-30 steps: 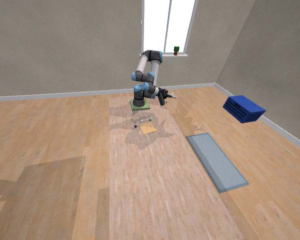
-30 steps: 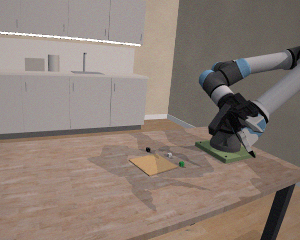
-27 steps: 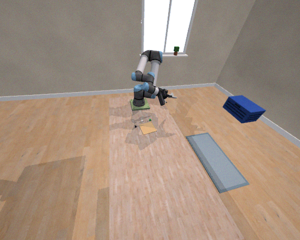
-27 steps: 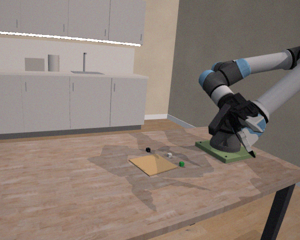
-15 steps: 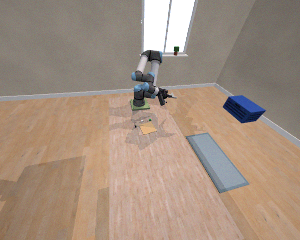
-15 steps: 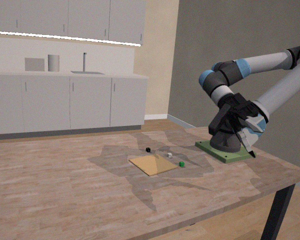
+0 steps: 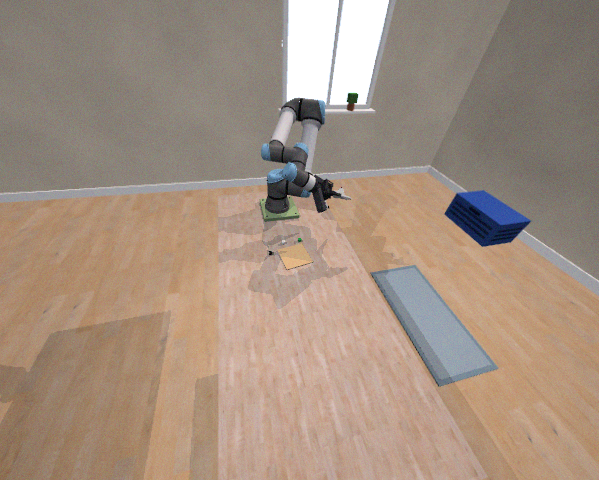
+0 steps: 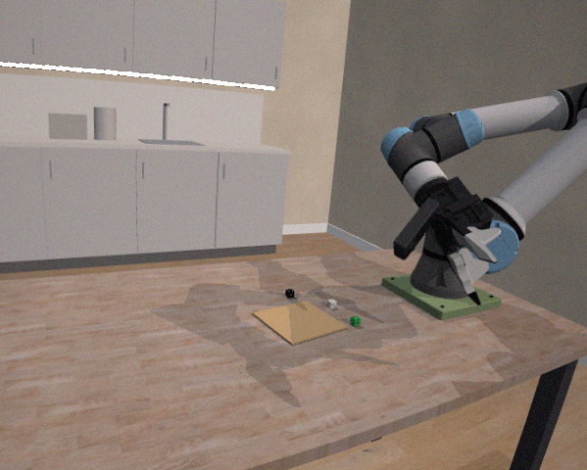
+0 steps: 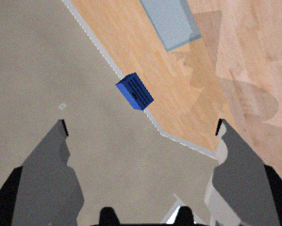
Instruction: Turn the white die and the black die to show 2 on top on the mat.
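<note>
Three dice lie on the table (image 8: pixel 131 384), all near its far end where the arm stands, and none of them is on the mat (image 8: pixel 299 321). The black die (image 8: pixel 289 293) sits just off the mat's far corner, apart from it. The white die (image 8: pixel 332 304) rests beside the mat's edge that faces the arm, close to it but not on it. The green die (image 8: pixel 355 320) lies just past the mat's right corner, toward the table's right edge. The dice are too small to read which number is on top of any of them. In the top view the same three show as small specks by the tan square: black (image 7: pixel 271 253), white (image 7: pixel 284 241), green (image 7: pixel 300 239).

The arm (image 8: pixel 526 152) is folded over its green base plate (image 8: pixel 488 304), which is fixed near the table's far right corner. The claw (image 8: pixel 473 253) hangs low in front of the base, well apart from the dice and the mat, with its fingers spread wide and nothing between them. In the wrist view both fingers frame the wall and floor beyond the table's edge, where a blue crate (image 9: pixel 135 91) lies by the baseboard and a grey rug (image 9: pixel 171 21) lies on the floor.
</note>
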Tool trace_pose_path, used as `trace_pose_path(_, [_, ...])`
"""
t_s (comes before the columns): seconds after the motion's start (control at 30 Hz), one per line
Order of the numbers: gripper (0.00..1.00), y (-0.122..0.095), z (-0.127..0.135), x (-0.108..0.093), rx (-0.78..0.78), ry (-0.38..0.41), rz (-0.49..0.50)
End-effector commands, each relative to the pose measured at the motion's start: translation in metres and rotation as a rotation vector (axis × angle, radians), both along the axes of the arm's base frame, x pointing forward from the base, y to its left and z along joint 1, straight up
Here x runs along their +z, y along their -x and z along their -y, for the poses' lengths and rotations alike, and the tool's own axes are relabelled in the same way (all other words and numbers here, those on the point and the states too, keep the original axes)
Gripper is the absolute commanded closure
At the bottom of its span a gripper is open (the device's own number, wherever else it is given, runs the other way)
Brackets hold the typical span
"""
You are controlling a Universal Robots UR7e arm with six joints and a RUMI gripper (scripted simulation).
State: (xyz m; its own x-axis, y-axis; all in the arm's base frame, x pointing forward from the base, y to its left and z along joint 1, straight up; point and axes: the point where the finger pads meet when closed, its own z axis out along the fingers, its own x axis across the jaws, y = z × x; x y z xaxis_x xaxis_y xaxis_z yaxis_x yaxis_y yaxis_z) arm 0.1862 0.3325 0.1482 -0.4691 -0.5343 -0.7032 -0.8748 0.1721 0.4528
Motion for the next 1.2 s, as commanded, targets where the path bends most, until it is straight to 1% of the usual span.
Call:
trace_pose_path(0.0, [0.0, -0.028, 0.043, -0.011, 0.015, 0.145, 0.017])
trace_pose_path(0.03, [0.0, -0.037, 0.056, -0.014, 0.015, 0.186, 0.022])
trace_pose_path(0.1, [0.0, -0.037, 0.056, -0.014, 0.015, 0.186, 0.022])
trace_pose_path(0.2, [0.0, -0.066, 0.1, -0.021, 0.009, 0.317, 0.034])
trace_pose_path(0.23, [0.0, -0.068, 0.103, -0.021, 0.009, 0.325, 0.035])
trace_pose_path(0.27, [0.0, -0.079, 0.121, -0.023, 0.003, 0.375, 0.039])
trace_pose_path(0.3, [0.0, -0.079, 0.121, -0.023, 0.003, 0.375, 0.039])
trace_pose_path(0.33, [0.0, -0.091, 0.14, -0.025, -0.003, 0.426, 0.042])
trace_pose_path(0.37, [0.0, -0.091, 0.14, -0.025, -0.003, 0.426, 0.042])
trace_pose_path(0.4, [0.0, -0.102, 0.16, -0.026, -0.012, 0.477, 0.046])
trace_pose_path(0.43, [0.0, -0.102, 0.16, -0.026, -0.012, 0.477, 0.046])
trace_pose_path(0.47, [0.0, -0.114, 0.18, -0.027, -0.022, 0.528, 0.048])
trace_pose_path(0.5, [0.0, -0.114, 0.18, -0.027, -0.022, 0.528, 0.048])
trace_pose_path(0.53, [0.0, -0.125, 0.2, -0.027, -0.033, 0.579, 0.05])
trace_pose_path(0.57, [0.0, -0.125, 0.2, -0.027, -0.033, 0.579, 0.05])
trace_pose_path(0.6, [0.0, -0.136, 0.22, -0.027, -0.045, 0.628, 0.052])
trace_pose_path(0.67, [0.0, -0.136, 0.22, -0.027, -0.045, 0.628, 0.052])
trace_pose_path(0.73, [0.0, -0.156, 0.259, -0.026, -0.071, 0.72, 0.055])
trace_pose_path(0.77, [0.0, -0.156, 0.259, -0.026, -0.071, 0.72, 0.055])
trace_pose_path(0.83, [0.0, -0.173, 0.294, -0.022, -0.097, 0.801, 0.055])
trace_pose_path(0.87, [0.0, -0.173, 0.294, -0.022, -0.097, 0.801, 0.055])
trace_pose_path(0.93, [0.0, -0.187, 0.324, -0.019, -0.121, 0.868, 0.055])
trace_pose_path(0.97, [0.0, -0.187, 0.324, -0.019, -0.121, 0.868, 0.055])
trace_pose_path(1.07, [0.0, -0.2, 0.356, -0.014, -0.15, 0.939, 0.054])
trace_pose_path(1.17, [0.0, -0.207, 0.372, -0.011, -0.165, 0.975, 0.053])
